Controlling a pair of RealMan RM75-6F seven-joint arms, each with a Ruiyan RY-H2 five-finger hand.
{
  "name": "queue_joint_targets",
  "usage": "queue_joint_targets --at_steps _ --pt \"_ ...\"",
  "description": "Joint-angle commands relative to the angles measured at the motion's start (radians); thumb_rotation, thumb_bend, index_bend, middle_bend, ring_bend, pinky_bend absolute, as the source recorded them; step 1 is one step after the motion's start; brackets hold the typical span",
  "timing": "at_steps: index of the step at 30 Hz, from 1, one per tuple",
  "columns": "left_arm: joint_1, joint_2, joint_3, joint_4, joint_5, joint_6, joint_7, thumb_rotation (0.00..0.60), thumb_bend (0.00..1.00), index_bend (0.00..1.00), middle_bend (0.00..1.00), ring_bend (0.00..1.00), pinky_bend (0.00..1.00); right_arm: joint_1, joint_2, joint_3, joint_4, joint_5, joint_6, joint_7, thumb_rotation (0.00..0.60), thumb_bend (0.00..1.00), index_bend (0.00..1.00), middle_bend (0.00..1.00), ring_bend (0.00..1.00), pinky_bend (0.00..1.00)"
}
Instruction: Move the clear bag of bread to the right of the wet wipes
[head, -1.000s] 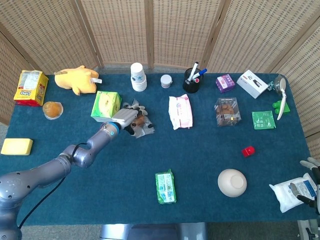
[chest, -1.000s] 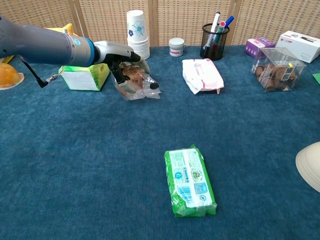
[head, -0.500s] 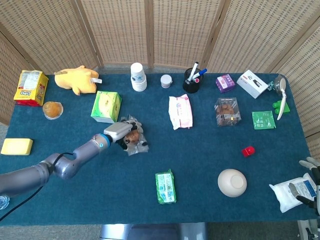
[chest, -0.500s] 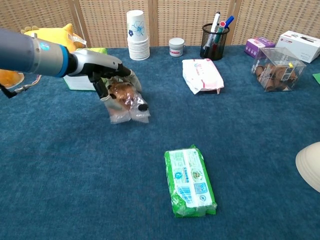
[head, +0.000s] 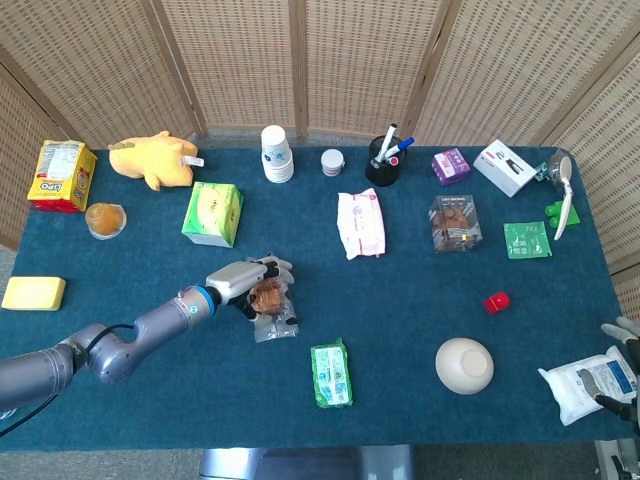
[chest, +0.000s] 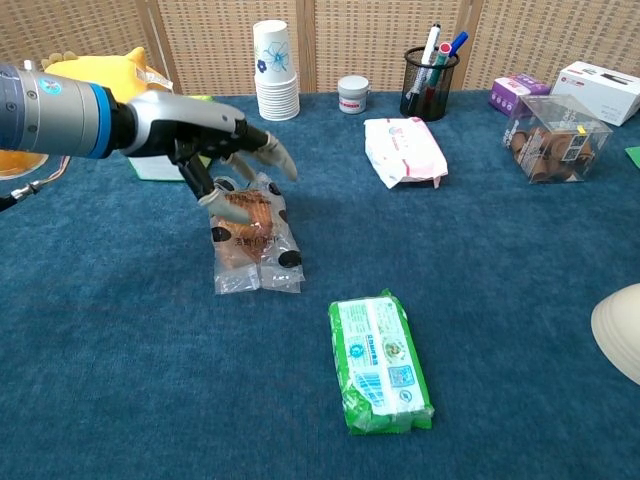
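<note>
The clear bag of bread (head: 270, 310) holds a brown bun and has black dots printed on it. It hangs from my left hand (head: 243, 279), which pinches its top end while the other fingers spread out above it. In the chest view the bag (chest: 252, 240) droops below the hand (chest: 205, 130), with its lower edge at or just above the blue cloth. The green pack of wet wipes (head: 331, 373) lies flat to the bag's right and nearer the front edge (chest: 380, 362). My right hand (head: 624, 335) shows only partly at the far right edge, beside a white pouch (head: 585, 385).
A white-and-pink pack (head: 360, 222) lies behind the wipes, and a green tissue box (head: 212, 212) is behind my left hand. A pale bowl (head: 464, 365) and a small red block (head: 496, 301) sit right of the wipes. Cups, a pen holder and boxes line the back.
My left hand has carried the bread bag from beside the green tissue box toward the front, closer to the wet wipes. The right hand has not moved.
</note>
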Motion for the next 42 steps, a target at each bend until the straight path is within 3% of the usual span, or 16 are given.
queue_joint_targets --at_steps 1,4,7,14,23,28,36,42 --pt "0.046 -0.008 -0.010 0.005 0.115 0.154 -0.013 0.600 0.30 0.21 0.11 0.00 0.11 -0.003 -0.001 -0.001 0.002 -0.002 0.004 0.003 0.600 0.31 0.25 0.20 0.07 0.05" --pt "0.075 -0.012 0.015 0.044 0.200 0.284 0.043 0.600 0.30 0.23 0.11 0.00 0.09 -0.002 -0.004 -0.002 0.006 -0.003 0.001 0.004 0.600 0.31 0.25 0.20 0.07 0.05" --pt "0.094 0.000 0.044 0.083 0.232 0.347 0.123 0.600 0.30 0.23 0.11 0.00 0.07 0.001 -0.007 -0.001 0.008 -0.007 -0.003 0.005 0.600 0.31 0.26 0.20 0.07 0.05" --pt "0.117 0.019 0.093 0.136 0.188 0.352 0.263 0.600 0.30 0.19 0.09 0.00 0.04 0.010 -0.013 0.000 0.012 -0.010 -0.015 0.002 0.600 0.31 0.25 0.20 0.07 0.05" --pt "0.116 -0.053 0.129 0.215 0.159 0.379 0.447 0.600 0.30 0.14 0.02 0.00 0.00 0.013 -0.018 0.001 0.018 -0.007 -0.021 0.009 0.600 0.31 0.25 0.20 0.07 0.05" --pt "0.105 -0.132 0.128 0.260 0.147 0.408 0.541 0.600 0.30 0.12 0.01 0.00 0.00 0.007 -0.017 0.001 0.026 -0.002 -0.017 0.020 0.600 0.31 0.26 0.20 0.07 0.05" --pt "0.076 -0.194 0.116 0.255 0.107 0.388 0.580 0.600 0.30 0.12 0.00 0.00 0.00 -0.002 -0.016 0.001 0.040 0.005 -0.012 0.040 0.600 0.31 0.25 0.20 0.07 0.05" --pt "0.044 -0.256 0.065 0.241 0.003 0.351 0.586 0.600 0.30 0.13 0.00 0.00 0.00 -0.005 -0.020 0.001 0.056 0.007 -0.013 0.056 0.600 0.31 0.25 0.20 0.07 0.05"
